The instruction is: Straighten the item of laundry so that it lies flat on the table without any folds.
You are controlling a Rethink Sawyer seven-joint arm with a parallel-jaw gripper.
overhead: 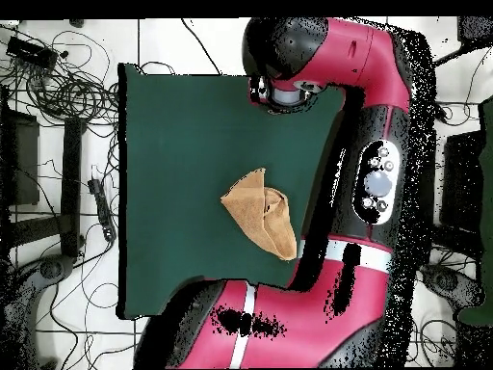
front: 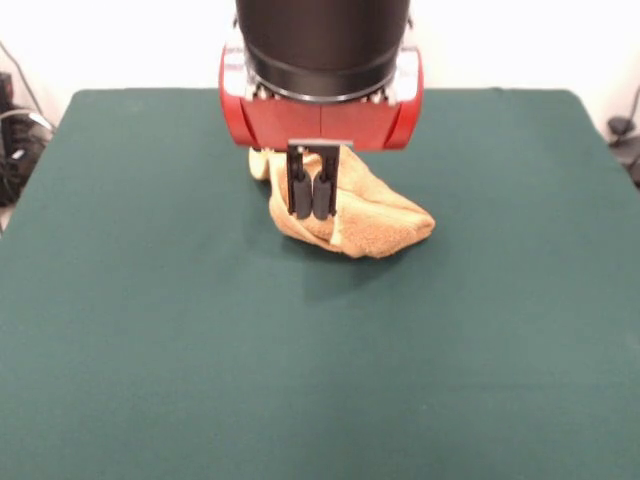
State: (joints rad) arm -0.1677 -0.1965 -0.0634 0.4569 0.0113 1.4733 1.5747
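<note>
Front view: pincer (front: 312,196) hangs closed before crumpled towel (front: 375,220) on table (front: 150,300).

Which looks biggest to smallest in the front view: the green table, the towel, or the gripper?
1. Table: fills most of the view.
2. Towel: a small bunched heap.
3. Gripper: smallest, though it sits nearer the camera.
</note>
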